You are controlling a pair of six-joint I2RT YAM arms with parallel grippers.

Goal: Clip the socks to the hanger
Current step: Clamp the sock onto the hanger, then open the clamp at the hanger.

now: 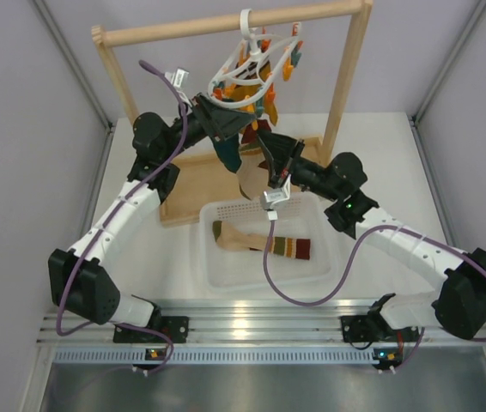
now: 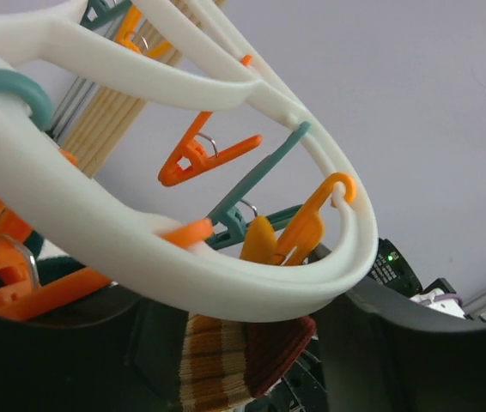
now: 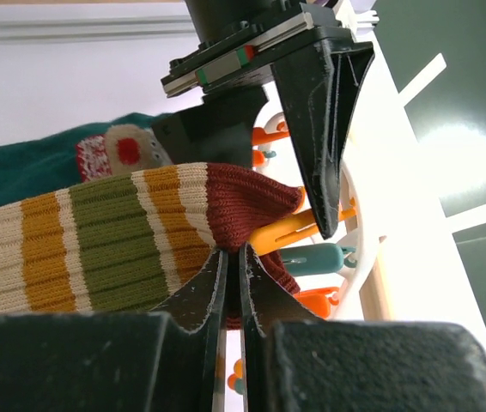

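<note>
right fingers (image 3: 196,296) clamped on red cuff of striped brown-red-cream-olive fabric sock (image 3: 114,249); cuff sits between left fingers (image 2: 415,352), apart round white plastic oval ring hanger (image 2: 226,292). Check orange plastic clip (image 3: 290,230) bites cuff before release.

Two arms (image 1: 127,210), one hanger (image 2: 80,219), two striped socks (image 1: 290,248), one teal sock (image 3: 20,176), one basket (image 1: 217,276), one tray (image 1: 193,184)

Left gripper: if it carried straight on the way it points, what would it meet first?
Most likely the white ring of the hanger, crossing just ahead between the parted fingers of the left gripper. The striped sock hangs just below. Depth is unclear.
</note>
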